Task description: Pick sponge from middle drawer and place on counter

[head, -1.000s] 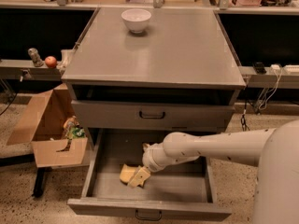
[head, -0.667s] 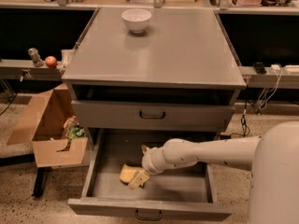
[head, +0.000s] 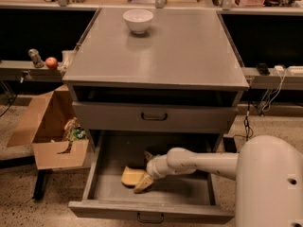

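Down in the open drawer (head: pixel 151 211), the gripper (head: pixel 146 170) holds its fingers (head: pixel 143 184) spread against the sponge (head: pixel 131 176) on the drawer floor, and closing off-centre may pinch only an edge that slips free on lifting.

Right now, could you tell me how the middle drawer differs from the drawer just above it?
The middle drawer is pulled out, while the upper drawer is shut. The middle drawer's inside is on view, holding the sponge with the hand down at it; the upper drawer shows only its front. Both are wide and grey, with a small dark handle centred on the front.
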You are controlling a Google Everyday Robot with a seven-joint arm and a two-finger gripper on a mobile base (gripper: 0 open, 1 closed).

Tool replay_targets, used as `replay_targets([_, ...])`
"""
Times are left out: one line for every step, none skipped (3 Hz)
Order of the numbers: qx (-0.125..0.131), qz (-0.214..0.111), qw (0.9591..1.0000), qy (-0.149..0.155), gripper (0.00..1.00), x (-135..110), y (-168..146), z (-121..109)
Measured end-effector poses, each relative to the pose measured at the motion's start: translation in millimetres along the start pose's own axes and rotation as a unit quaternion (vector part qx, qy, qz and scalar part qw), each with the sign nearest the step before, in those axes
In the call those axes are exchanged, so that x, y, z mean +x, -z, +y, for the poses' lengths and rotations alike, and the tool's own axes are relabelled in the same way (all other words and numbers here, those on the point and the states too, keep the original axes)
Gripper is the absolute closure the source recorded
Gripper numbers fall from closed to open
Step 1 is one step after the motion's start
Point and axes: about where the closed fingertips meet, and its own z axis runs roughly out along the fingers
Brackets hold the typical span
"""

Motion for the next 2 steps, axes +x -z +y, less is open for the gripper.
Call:
replay_targets([-0.002, 0.001, 1.0, 0.0, 0.25, 7.4, -9.1, -3.8])
replay_targets([-0.002, 0.001, 1.0, 0.001, 0.48, 2.4, -4.1, -4.0])
